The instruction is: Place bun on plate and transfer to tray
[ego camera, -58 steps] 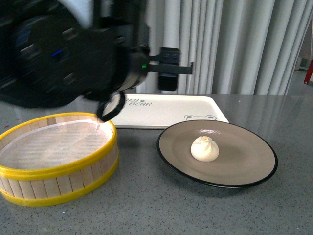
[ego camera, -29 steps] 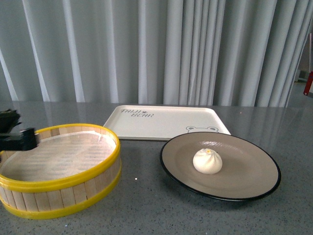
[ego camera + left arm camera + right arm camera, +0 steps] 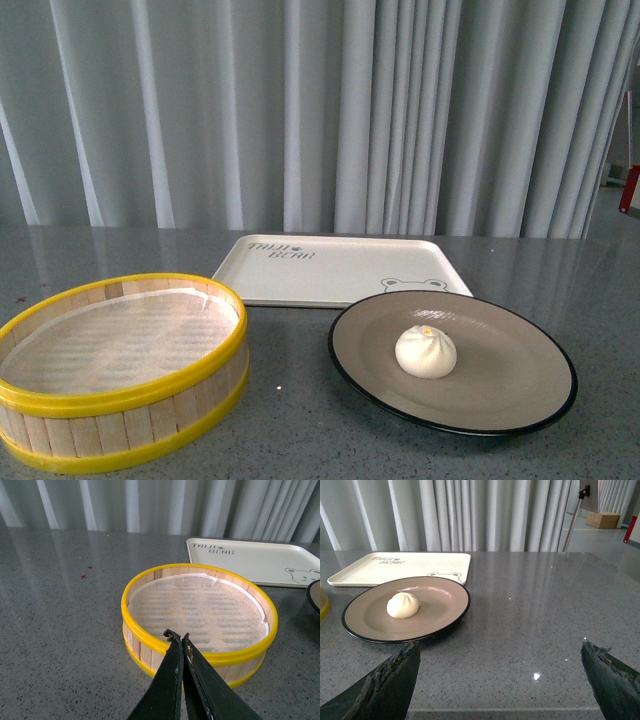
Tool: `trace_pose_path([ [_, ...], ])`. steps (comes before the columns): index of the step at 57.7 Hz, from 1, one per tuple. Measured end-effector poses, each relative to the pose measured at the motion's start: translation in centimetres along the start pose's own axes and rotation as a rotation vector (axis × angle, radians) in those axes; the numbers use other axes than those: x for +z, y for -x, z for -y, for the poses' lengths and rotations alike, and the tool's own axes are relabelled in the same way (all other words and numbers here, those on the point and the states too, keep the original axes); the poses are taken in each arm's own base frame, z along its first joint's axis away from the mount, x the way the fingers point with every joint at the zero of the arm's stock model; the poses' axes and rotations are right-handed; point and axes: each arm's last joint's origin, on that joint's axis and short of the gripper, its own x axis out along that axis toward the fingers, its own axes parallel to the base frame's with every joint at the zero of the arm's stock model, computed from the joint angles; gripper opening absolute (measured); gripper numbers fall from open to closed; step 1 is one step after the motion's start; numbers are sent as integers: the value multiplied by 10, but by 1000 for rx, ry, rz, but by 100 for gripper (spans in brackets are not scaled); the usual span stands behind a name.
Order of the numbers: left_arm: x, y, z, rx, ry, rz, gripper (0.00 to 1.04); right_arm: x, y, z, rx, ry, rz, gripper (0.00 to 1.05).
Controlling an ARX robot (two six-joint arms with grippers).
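The white pleated bun [image 3: 426,351] sits on the tan plate [image 3: 520,365] with the black rim, a little left of its middle. The cream tray [image 3: 335,268] with lettering and a bear drawing lies just behind the plate. Neither arm shows in the front view. In the right wrist view the bun [image 3: 403,605] sits on the plate [image 3: 440,605], with the tray [image 3: 400,565] behind; my right gripper [image 3: 500,652] is open and empty, near the table's front edge, apart from the plate. My left gripper [image 3: 176,636] is shut and empty, just outside the steamer basket's near rim.
A round wooden steamer basket [image 3: 120,400] with yellow rims and a white liner stands left of the plate; it also shows in the left wrist view [image 3: 200,620]. Grey curtains hang behind the grey stone table [image 3: 300,430]. A stand and a box [image 3: 602,519] are far back.
The left arm, which filled the upper left of the front view, has drawn back to the left and out of that view. The bun and the plate have stayed put.
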Motion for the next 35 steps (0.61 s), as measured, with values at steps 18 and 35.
trace_pose_path([
  [18, -11, 22, -13, 0, 1, 1, 4, 0, 0, 0, 0, 0, 0, 96],
  [35, -2, 40, -13, -1, 1, 32, 4, 0, 0, 0, 0, 0, 0, 96],
])
